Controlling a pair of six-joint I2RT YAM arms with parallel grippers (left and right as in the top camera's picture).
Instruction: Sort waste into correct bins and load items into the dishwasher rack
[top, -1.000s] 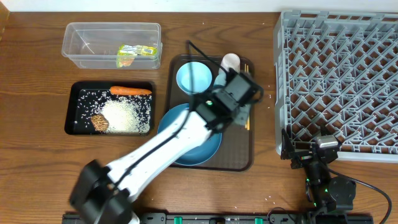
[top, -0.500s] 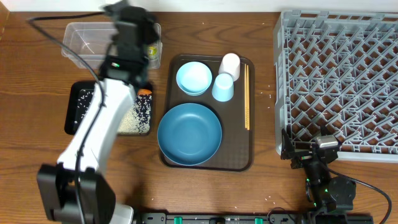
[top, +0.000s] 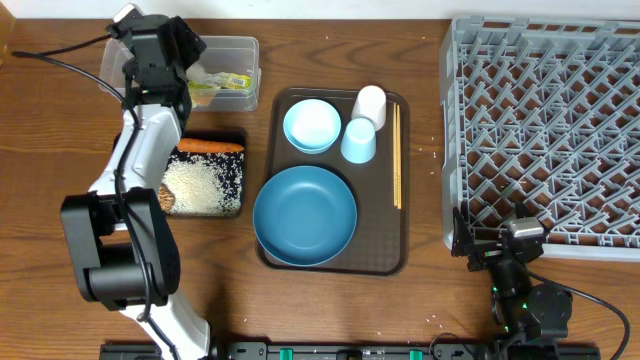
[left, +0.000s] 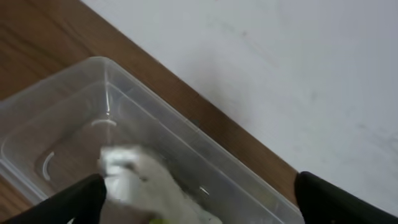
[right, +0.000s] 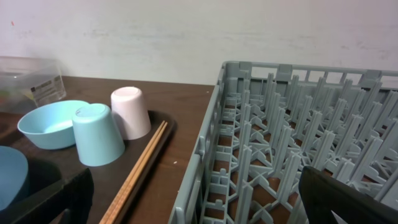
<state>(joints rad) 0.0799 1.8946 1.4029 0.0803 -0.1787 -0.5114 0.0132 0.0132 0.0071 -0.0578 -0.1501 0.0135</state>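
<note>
This is a robot test lab set up as a kitchen clean-up station, not a home kitchen. A bare wooden bench (top: 60, 250) stands against a plain, scuffed white wall (right: 186, 37). The left arm (top: 140, 160) and right arm (top: 520, 290) are mounted at the bench's near edge, and a black cable (top: 75, 45) trails from the left one. A grey dishwasher rack (top: 545, 130) sits directly on the bench's right end, beside a brown serving tray (top: 380, 250) of tableware.

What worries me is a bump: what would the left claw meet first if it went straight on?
Likely the blurred white paper in the tub, right ahead of the open left claw; depth is unclear.
</note>
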